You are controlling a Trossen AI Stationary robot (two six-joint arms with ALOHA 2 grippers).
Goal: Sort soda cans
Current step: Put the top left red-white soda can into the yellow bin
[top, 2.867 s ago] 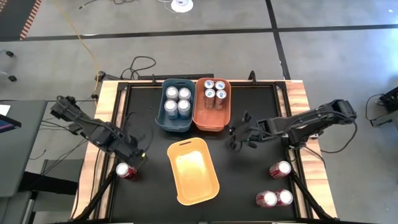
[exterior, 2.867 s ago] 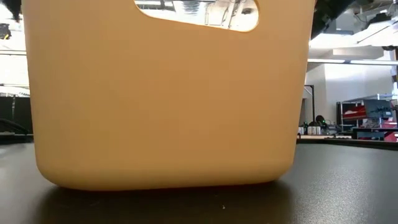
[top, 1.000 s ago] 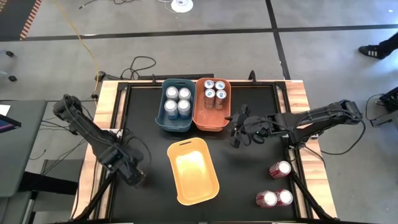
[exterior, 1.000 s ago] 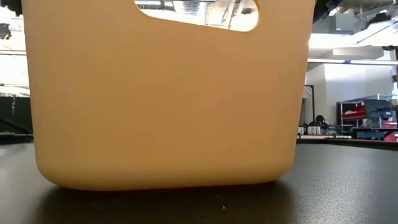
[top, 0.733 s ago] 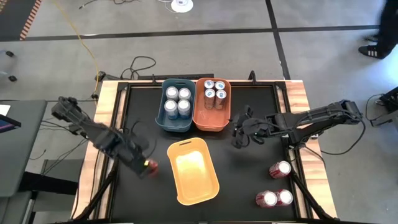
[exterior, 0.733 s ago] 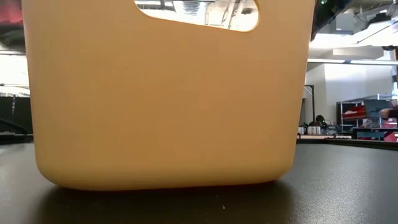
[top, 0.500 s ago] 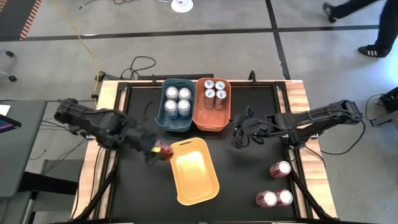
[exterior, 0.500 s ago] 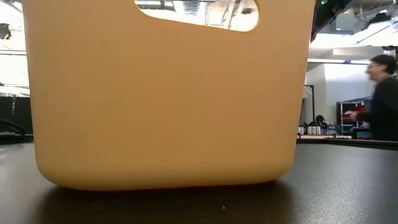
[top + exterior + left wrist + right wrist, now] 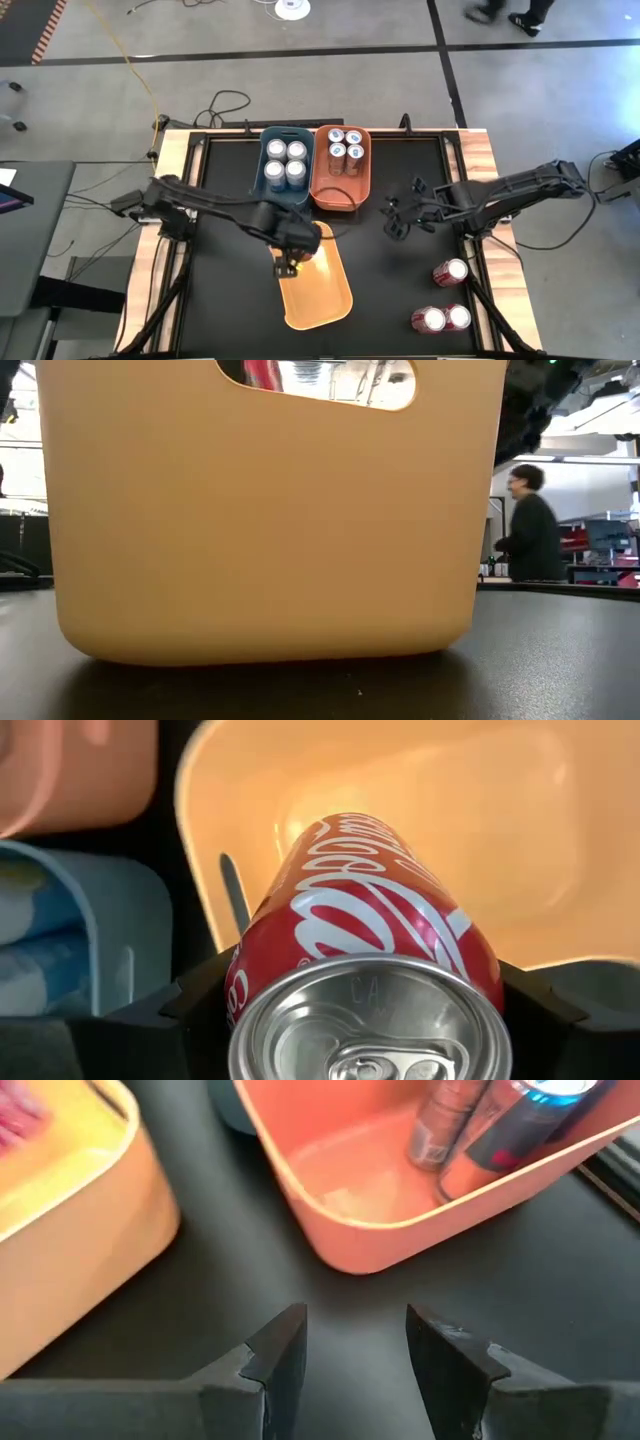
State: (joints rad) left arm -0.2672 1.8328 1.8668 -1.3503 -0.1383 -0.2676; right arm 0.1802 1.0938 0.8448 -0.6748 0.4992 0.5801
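The high view looks straight down on the whole table (image 9: 215, 300). The low view sits at tabletop level, pressed close to the yellow bin (image 9: 270, 520), facing the room. The left wrist view looks down into that bin past a red can (image 9: 365, 945). The right wrist view faces the orange bin (image 9: 400, 1190), with the yellow bin's corner shared.

Yellow bin: open inside, crowded along its far rim

My left gripper (image 9: 291, 262) hangs over the yellow bin (image 9: 325, 300) with a red can (image 9: 370, 935) filling its jaws; the bin floor below is bare. Beyond the bin's far rim the blue bin (image 9: 283, 197) and orange bin (image 9: 340, 190) block. Bare mat lies right of the bin until three red cans (image 9: 450, 271).
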